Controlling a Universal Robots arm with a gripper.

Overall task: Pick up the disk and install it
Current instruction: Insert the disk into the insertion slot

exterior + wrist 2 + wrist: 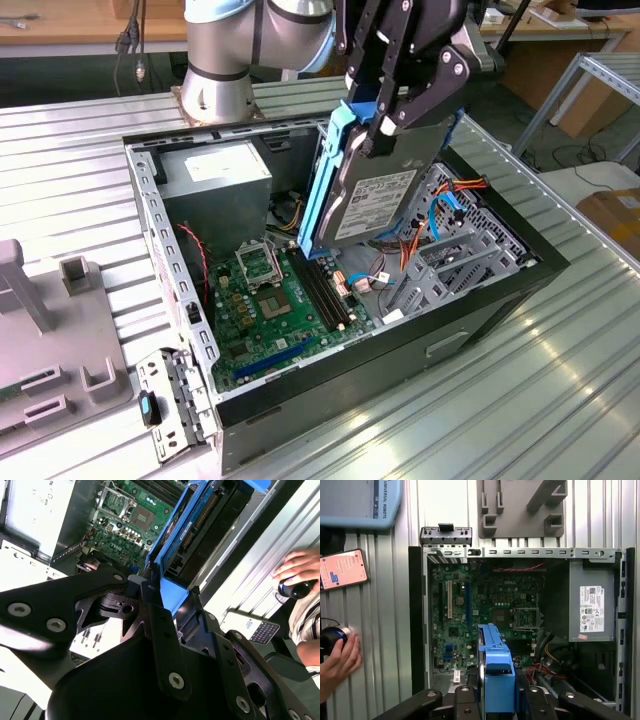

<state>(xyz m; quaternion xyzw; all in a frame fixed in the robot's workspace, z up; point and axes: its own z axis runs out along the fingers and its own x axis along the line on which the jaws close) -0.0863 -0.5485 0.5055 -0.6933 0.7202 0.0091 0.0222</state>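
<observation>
The hand [385, 135] covers the top edge of the disk [372, 205] in the exterior view; the arm [225, 50] is cut off by the picture's upper edge.

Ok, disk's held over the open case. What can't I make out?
- Exterior view: the disk hides part of the cables behind it, beside the drive cage.
- Second wrist view: the gripper linkage covers part of the motherboard; the disk's far end is cut off by the picture's edge.
- First wrist view: the disk shows edge-on, label hidden; the hand is cut by the edge.
</observation>
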